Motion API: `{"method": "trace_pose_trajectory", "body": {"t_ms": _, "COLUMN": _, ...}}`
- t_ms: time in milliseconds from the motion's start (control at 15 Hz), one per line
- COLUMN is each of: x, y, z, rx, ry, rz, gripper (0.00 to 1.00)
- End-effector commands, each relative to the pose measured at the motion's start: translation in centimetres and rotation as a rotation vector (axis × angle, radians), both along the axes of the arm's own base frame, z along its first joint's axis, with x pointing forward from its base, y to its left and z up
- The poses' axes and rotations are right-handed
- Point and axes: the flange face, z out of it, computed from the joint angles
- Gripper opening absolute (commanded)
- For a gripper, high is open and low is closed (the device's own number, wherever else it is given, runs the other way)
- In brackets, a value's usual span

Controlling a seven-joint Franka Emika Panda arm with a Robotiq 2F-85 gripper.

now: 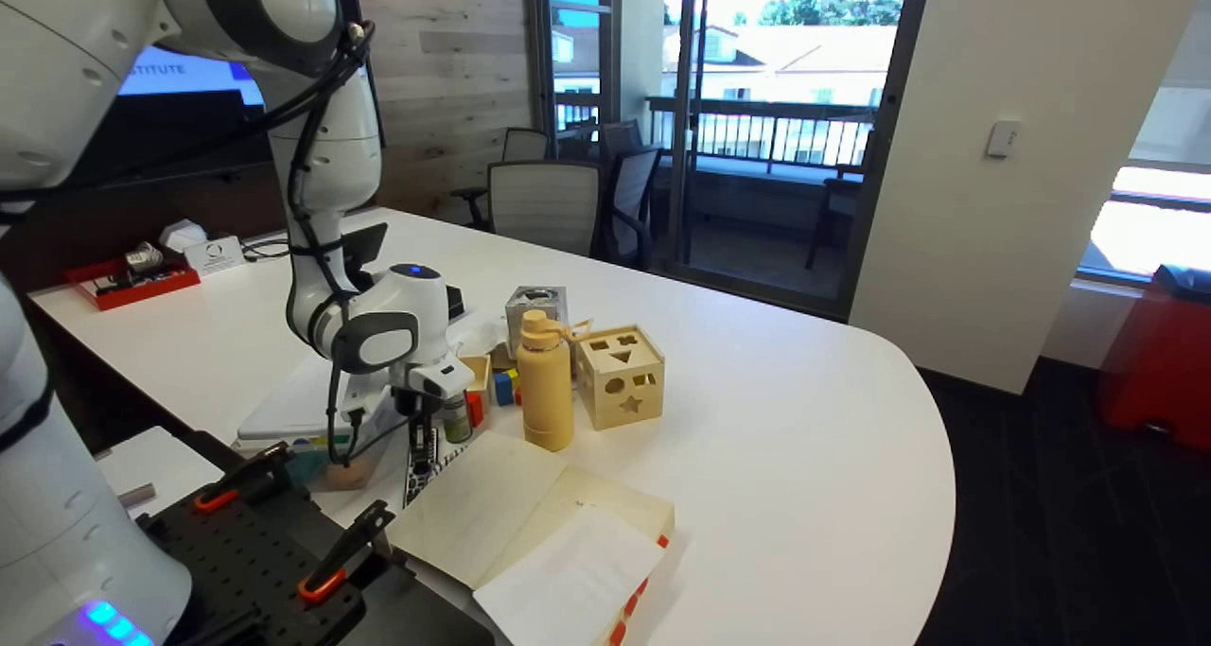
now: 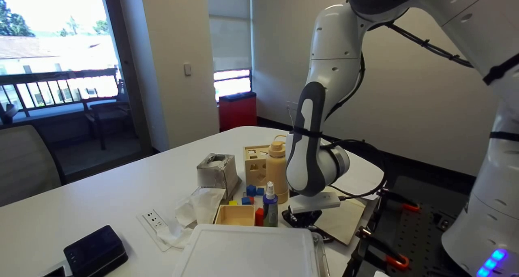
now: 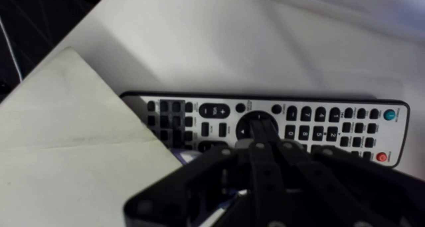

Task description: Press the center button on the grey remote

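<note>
The grey remote [image 3: 281, 120] lies flat on the worktop [image 1: 785, 466], its left end in the wrist view covered by a corner of the cream folder [image 3: 76, 144]. The pincer [image 3: 262, 122] is closed with nothing in it; its fingertips [image 3: 256, 129] sit side by side over the arrow ring [image 3: 244, 123] and hide the center button. Whether they touch it cannot be told.

The likeliest slip would be pressing an arrow instead: the tips look broad against the ring, so a small error in aim would catch it. A slanting push could send the remote skidding on the smooth worktop.

The remote is a long, slim bar with rounded corners, a pale face in a black rim and dark keys [image 3: 303, 133], with a teal key [image 3: 389, 114] and a red key [image 3: 381, 157] at its right end. The folder looks like stiff, creased card, with a loose white sheet [image 1: 572, 570] on it. Beyond it, in an exterior view, stand a smooth yellow bottle [image 1: 547, 391] and a wooden box [image 1: 629, 381] cut with shaped holes.
</note>
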Motion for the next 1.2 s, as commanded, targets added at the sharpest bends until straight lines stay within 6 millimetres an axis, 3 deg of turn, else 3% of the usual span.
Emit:
{"method": "trace_pose_trajectory", "body": {"t_ms": 0, "x": -0.4, "y": -0.7, "z": -2.1, "rx": 0.031, "ry": 0.038, "rz": 0.022, "gripper": 0.00}}
{"method": "trace_pose_trajectory", "body": {"t_ms": 333, "x": 0.8, "y": -0.4, "z": 0.2, "rx": 0.079, "ry": 0.036, "rz": 0.056, "gripper": 0.00}}
{"method": "trace_pose_trajectory", "body": {"t_ms": 667, "x": 1.0, "y": 1.2, "z": 3.4, "rx": 0.121, "ry": 0.066, "rz": 0.112, "gripper": 0.00}}
{"method": "trace_pose_trajectory", "body": {"t_ms": 867, "x": 1.4, "y": 1.4, "z": 6.3, "rx": 0.094, "ry": 0.042, "rz": 0.123, "gripper": 0.00}}
{"method": "trace_pose_trajectory", "body": {"t_ms": 1133, "x": 1.7, "y": 1.5, "z": 11.7, "rx": 0.047, "ry": -0.003, "rz": 0.144, "gripper": 0.00}}
